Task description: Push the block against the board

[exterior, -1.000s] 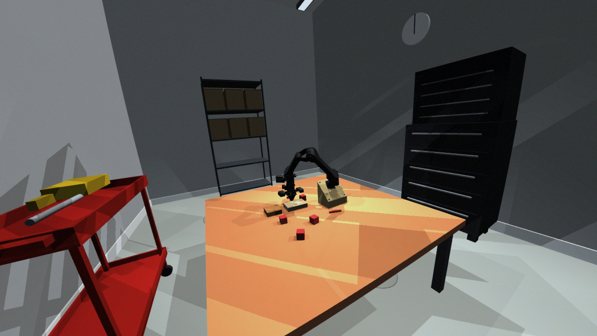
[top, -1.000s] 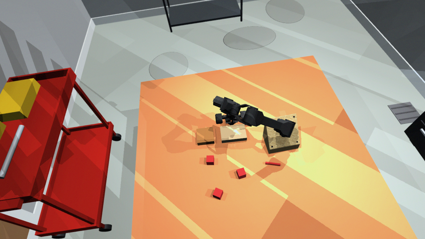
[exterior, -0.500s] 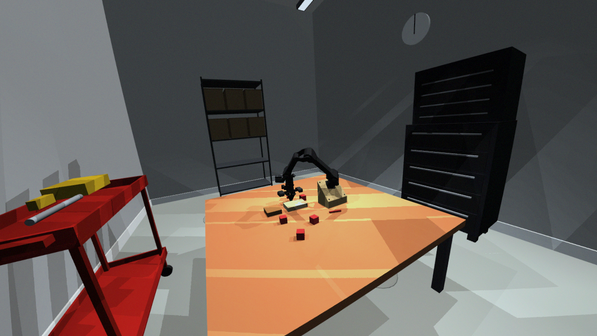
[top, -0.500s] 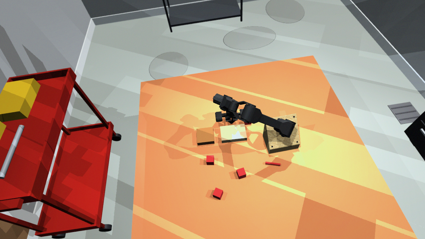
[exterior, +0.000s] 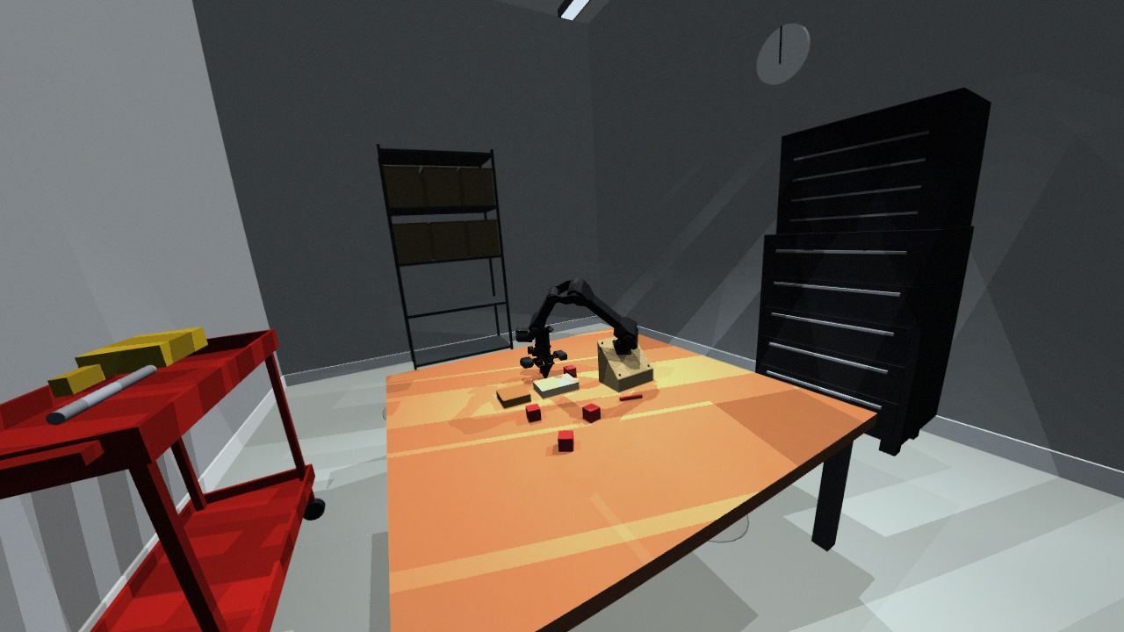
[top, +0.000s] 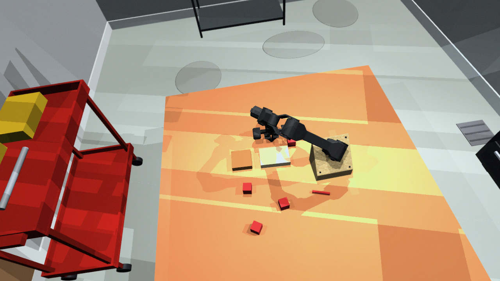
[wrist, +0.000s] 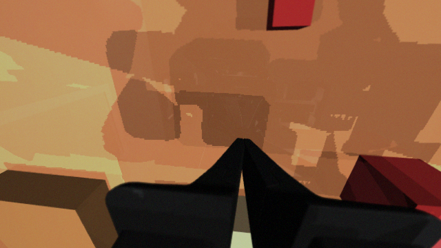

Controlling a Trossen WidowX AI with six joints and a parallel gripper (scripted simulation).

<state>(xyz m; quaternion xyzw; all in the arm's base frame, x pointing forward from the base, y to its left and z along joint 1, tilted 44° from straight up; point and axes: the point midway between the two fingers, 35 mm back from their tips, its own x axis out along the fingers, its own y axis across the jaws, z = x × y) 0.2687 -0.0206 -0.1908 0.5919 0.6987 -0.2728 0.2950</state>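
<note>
Evidently unjoined, the square block [top: 241, 159] [exterior: 513, 398] [wrist: 38, 224] lies flat to the left of the pale board [top: 274, 157] [exterior: 556, 384] [wrist: 242, 240] in the top view, near it, with a narrow gap between their facing sides. The gripper [top: 272, 139] [exterior: 546, 374] [wrist: 242, 144] points downward by the board's far long side, presumably placed there to nudge the board and bring edges even; a sideways push would then close the gap. Its fingers are together, tips meeting, with nothing held; contact with the board cannot be confirmed. A red cube [top: 291, 142] [exterior: 569, 369] [wrist: 396, 182] near the board's far right corner could obstruct a push from that end.
</note>
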